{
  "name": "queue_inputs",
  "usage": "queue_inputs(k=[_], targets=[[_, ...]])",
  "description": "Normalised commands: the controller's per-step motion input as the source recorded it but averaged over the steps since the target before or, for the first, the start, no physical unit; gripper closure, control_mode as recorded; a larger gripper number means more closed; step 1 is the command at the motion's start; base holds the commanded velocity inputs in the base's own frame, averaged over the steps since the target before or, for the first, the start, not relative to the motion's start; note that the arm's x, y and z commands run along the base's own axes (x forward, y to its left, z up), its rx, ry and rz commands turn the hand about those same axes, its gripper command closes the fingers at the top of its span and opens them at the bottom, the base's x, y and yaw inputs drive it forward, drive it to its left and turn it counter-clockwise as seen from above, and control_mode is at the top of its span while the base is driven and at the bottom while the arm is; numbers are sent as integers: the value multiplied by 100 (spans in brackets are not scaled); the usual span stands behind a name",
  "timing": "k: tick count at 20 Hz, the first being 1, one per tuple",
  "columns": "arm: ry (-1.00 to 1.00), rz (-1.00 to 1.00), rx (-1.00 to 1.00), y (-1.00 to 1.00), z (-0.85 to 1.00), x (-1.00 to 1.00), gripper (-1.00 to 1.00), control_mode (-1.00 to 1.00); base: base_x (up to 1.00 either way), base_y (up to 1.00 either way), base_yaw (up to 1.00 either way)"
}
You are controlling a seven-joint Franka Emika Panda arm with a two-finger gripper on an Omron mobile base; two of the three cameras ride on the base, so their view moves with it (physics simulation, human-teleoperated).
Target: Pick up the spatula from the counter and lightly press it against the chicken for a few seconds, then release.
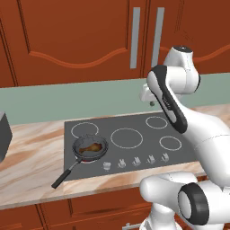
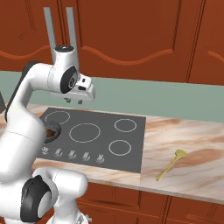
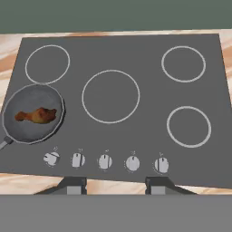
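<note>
Dark cooktop [image 3: 149, 120] is marked with five white rings, the largest ring [image 3: 111, 96] in the middle. Five knobs [image 3: 105, 161] are lined up along its front edge. Pan [image 3: 34, 97] is set on the front-left ring, handle [image 1: 65, 176] angled out past the front edge to the left. Grey-green backsplash [image 1: 67, 101] is seen behind. Red-brown cabinets [image 1: 67, 40] are mounted above, with two vertical grey handles [image 1: 134, 38] side by side. More doors [image 1: 90, 209] are seen below. Dark grey box [image 1: 3, 134] is cut off at the left edge.
</note>
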Motion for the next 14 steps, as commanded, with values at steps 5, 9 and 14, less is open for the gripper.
queue_inputs(k=[5,9,14], targets=[[-2,0,0,0,0,-16,-100,-100,0,0,0],[-6,-1,2,-8,-11,-41,-100,-100,0,0,0],[-1,0,0,-18,-20,-40,-100,-100,0,0,0]])
